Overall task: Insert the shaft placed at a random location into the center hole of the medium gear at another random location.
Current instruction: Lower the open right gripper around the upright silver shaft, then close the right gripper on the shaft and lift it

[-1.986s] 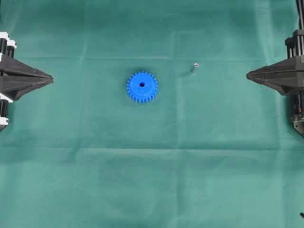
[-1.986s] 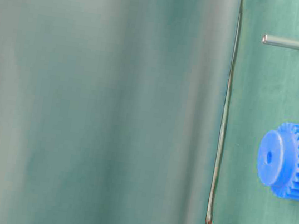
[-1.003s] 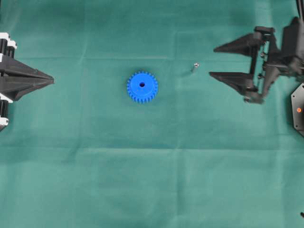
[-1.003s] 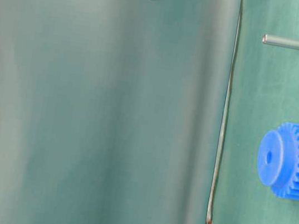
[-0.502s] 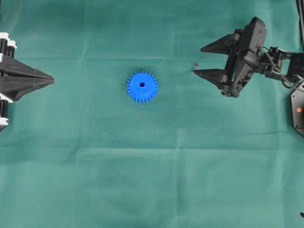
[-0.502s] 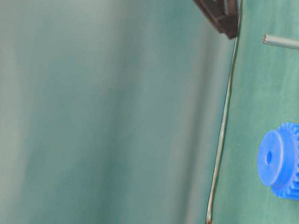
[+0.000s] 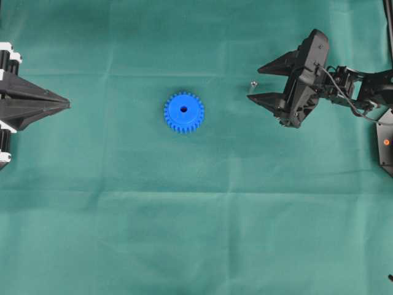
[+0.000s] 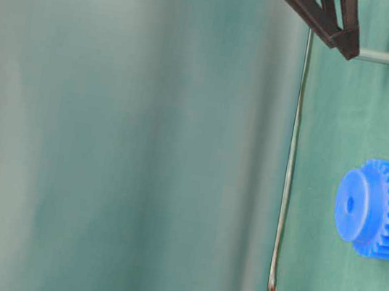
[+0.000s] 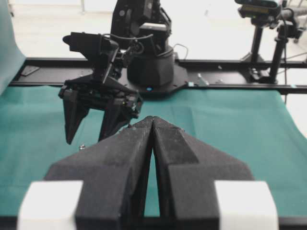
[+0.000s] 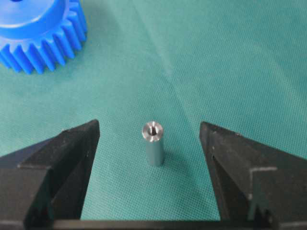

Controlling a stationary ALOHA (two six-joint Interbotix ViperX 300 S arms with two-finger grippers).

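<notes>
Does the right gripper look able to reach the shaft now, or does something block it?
Probably yes. The right gripper is open, and the upright shaft stands between its fingertips on bare cloth; the medium gear sits well aside.

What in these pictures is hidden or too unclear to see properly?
- The shaft: in the table-level view the right gripper covers its free end.
- The medium gear: cut off by the right wrist view's top edge, so its center hole is missing there.
- The gear in the left wrist view: not visible behind the left gripper.
</notes>
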